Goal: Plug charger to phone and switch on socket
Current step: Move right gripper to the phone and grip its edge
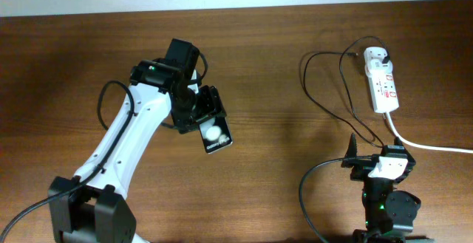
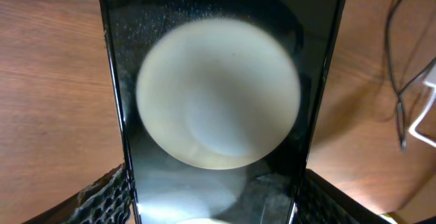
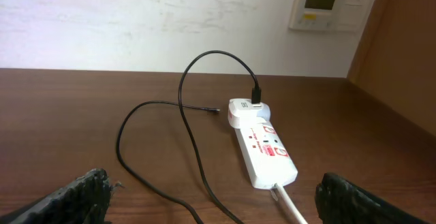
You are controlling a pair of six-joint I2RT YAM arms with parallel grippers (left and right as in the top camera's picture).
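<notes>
My left gripper (image 1: 201, 117) is shut on the phone (image 1: 215, 134), a black glossy slab with a white round reflection; it fills the left wrist view (image 2: 218, 101) between my fingers (image 2: 214, 203). The socket (image 1: 381, 80) is a white strip with red marks at the back right, also in the right wrist view (image 3: 262, 144). The charger's white plug head (image 3: 256, 94) sits in the socket's far end, and its thin black cable (image 1: 325, 88) loops over the table, with the connector tip (image 3: 214, 111) lying free. My right gripper (image 1: 377, 162) is open and empty, near the table's front edge (image 3: 211, 203).
The socket's thick white cord (image 1: 429, 145) runs off to the right edge. The black cable loops (image 3: 136, 156) lie on the wood between my right gripper and the socket. A wall with a thermostat (image 3: 327, 3) stands behind the table.
</notes>
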